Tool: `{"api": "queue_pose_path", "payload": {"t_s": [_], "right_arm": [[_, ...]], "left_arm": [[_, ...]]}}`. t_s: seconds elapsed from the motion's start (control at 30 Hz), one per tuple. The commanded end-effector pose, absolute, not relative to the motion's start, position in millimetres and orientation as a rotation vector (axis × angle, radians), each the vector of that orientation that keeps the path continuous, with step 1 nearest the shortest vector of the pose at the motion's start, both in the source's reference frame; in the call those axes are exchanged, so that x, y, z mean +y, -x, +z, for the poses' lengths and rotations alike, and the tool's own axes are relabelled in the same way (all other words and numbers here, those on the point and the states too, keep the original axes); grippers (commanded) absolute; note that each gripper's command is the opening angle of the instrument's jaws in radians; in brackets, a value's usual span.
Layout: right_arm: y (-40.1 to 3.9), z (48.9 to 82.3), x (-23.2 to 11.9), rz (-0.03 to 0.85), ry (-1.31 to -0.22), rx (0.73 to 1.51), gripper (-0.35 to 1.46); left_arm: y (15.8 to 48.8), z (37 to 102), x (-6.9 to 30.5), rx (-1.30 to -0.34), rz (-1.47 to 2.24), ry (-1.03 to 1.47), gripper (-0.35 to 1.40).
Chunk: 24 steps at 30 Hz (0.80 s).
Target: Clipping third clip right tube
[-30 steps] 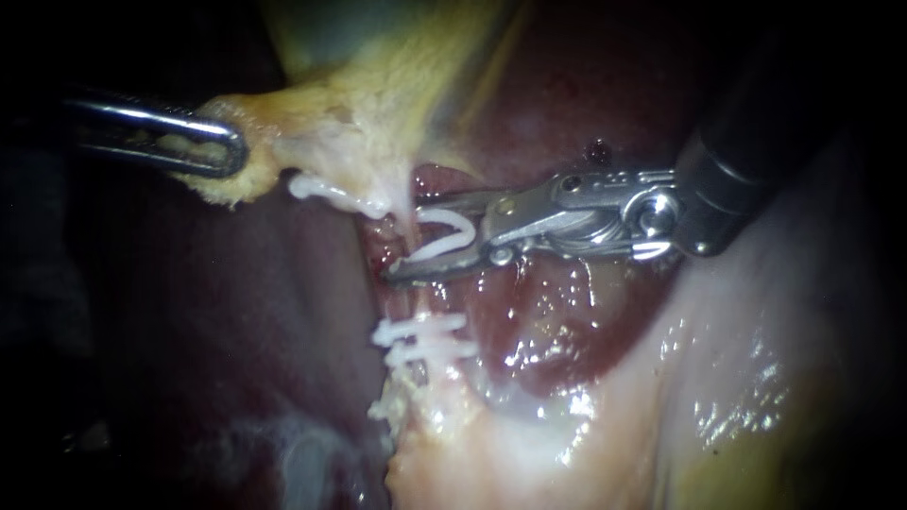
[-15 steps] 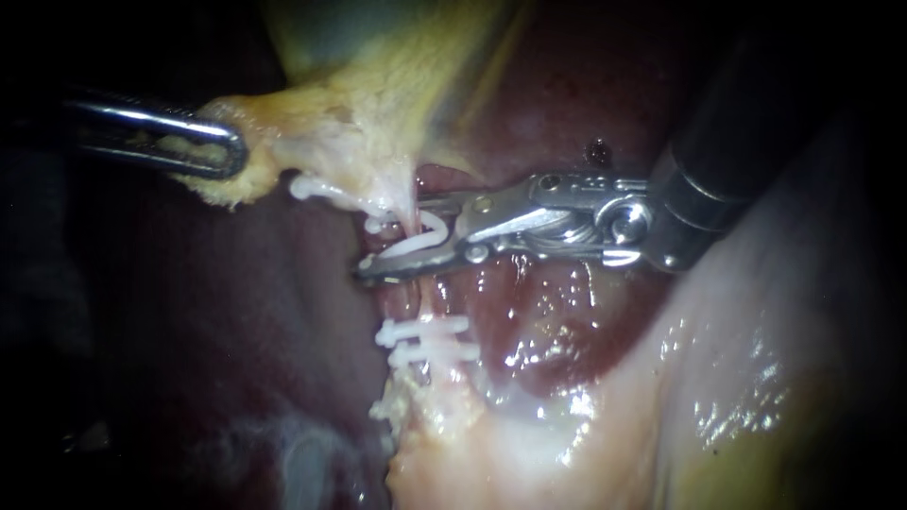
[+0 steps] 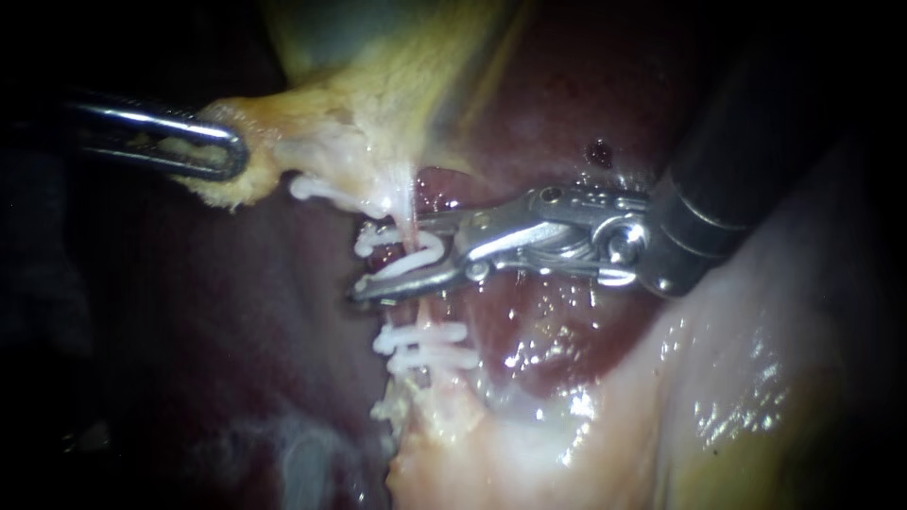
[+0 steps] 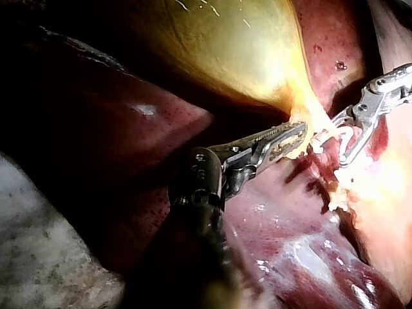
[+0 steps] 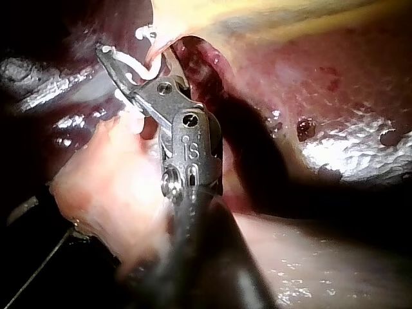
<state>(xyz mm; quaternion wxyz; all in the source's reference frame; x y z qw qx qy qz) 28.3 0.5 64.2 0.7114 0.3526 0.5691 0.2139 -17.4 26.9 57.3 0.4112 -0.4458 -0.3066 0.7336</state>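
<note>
My right instrument (image 3: 387, 263) has its slim silver jaws partly closed on a curved white plastic clip (image 3: 420, 257) (both jaws touch it). The thin pale tube (image 3: 412, 200) passes between the legs of this clip. Just nearer on the same tube sit two closed white clips (image 3: 425, 345). Well apart on the left, my left instrument (image 3: 213, 151) has its jaws closed on the frayed edge of the yellow gallbladder (image 3: 359, 104), above the dark red liver (image 3: 236, 331).

- clip (image 3: 413, 262): white plastic, carried in the jaws of the right instrument (image 3: 389, 257). It's set across the tube, one arm on each side of it.
- tube (image 3: 413, 200): a thin, pale pink strand, pulled taut and running down from the yellowish tissue.
- two more clips (image 3: 425, 345): white, closed across the same tube, lying side by side just below.
</note>
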Motion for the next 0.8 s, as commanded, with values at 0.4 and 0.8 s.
{"api": "queue_pose_path", "payload": {"t_s": [0.4, 0.8], "right_arm": [[-28.9, 62.3, 0.7, 0.484, -0.794, 1.301, 0.49], [-28.1, 62.7, 1.0, 0.51, -0.82, 1.288, 0.42]], "left_arm": [[17.4, 57.4, 26.8, -0.771, 1.847, 1.122, -0.35], [17.4, 57.4, 26.8, -0.77, 1.847, 1.122, -0.35]]}}
